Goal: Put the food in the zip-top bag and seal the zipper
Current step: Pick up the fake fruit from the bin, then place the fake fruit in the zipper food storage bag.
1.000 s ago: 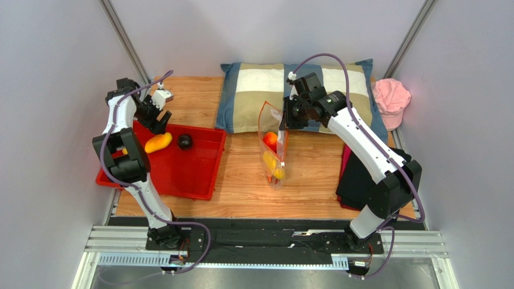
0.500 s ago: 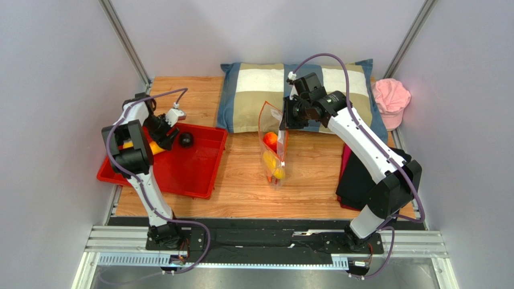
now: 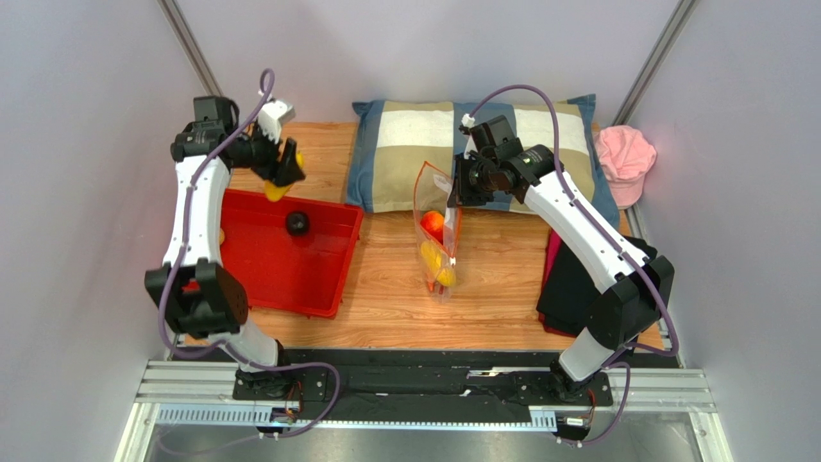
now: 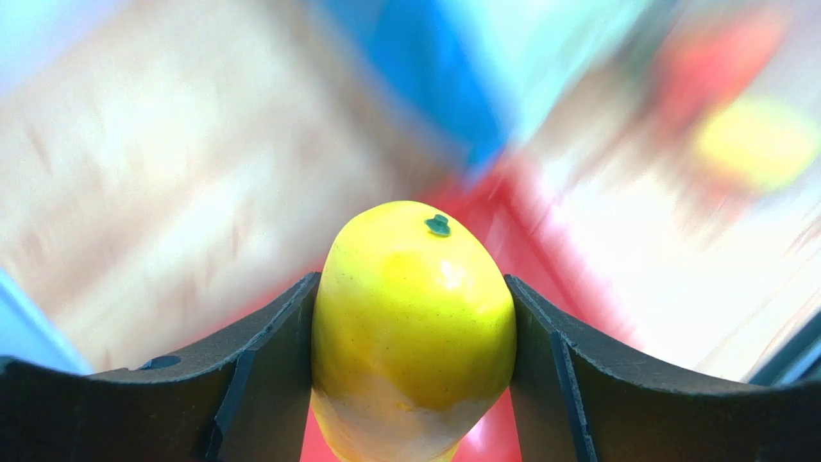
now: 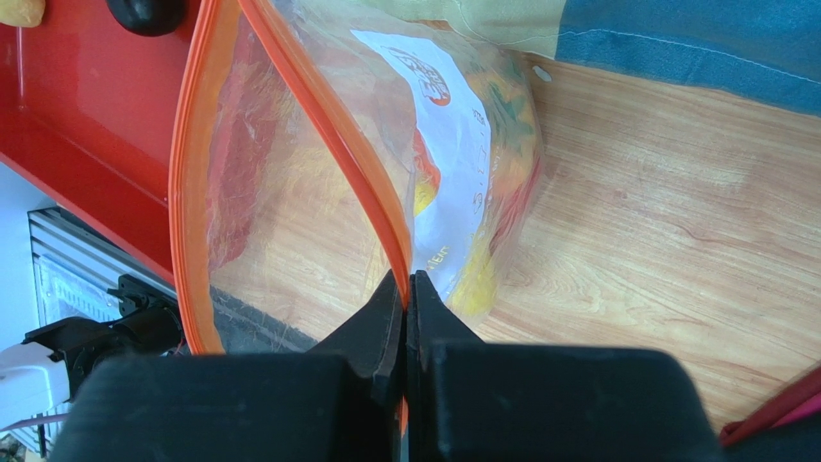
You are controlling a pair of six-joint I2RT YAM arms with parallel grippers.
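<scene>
Grey walls close in a wooden surface (image 3: 501, 279), with a checked pillow (image 3: 405, 144) along its far side and a red tray (image 3: 260, 279) at the left. The left arm (image 3: 193, 202) reaches over the tray's far edge. The left jaws are closed partway around a yellow fruit (image 4: 414, 327) and press it on both sides. The fruit stands lengthwise between them, its stem end pointing out past the tips. Everything behind it in the wrist view is smeared and unreadable. A dark fruit (image 3: 296, 223) lies in the tray's far right part, not yet bagged.

The bag (image 3: 436, 241) sits mid-surface, right of the tray, its length running near to far. Orange and yellow food is inside. The right jaws are pinched fully shut on the bag's rim at the far end, on one lip of the zipper (image 5: 185, 221). They hold that lip up so the mouth gapes, while the other lip bows out toward the tray side.

The coming move turns on this: the open mouth lies to the right of the held fruit and a little nearer, well apart from it. The left arm carries, and the right arm (image 3: 569, 217) only props the bag. By my reading, the fruit should travel rightward and enter end-first between the two orange lips, on the side away from the right jaws. A broadside approach would likely catch the free lip.
</scene>
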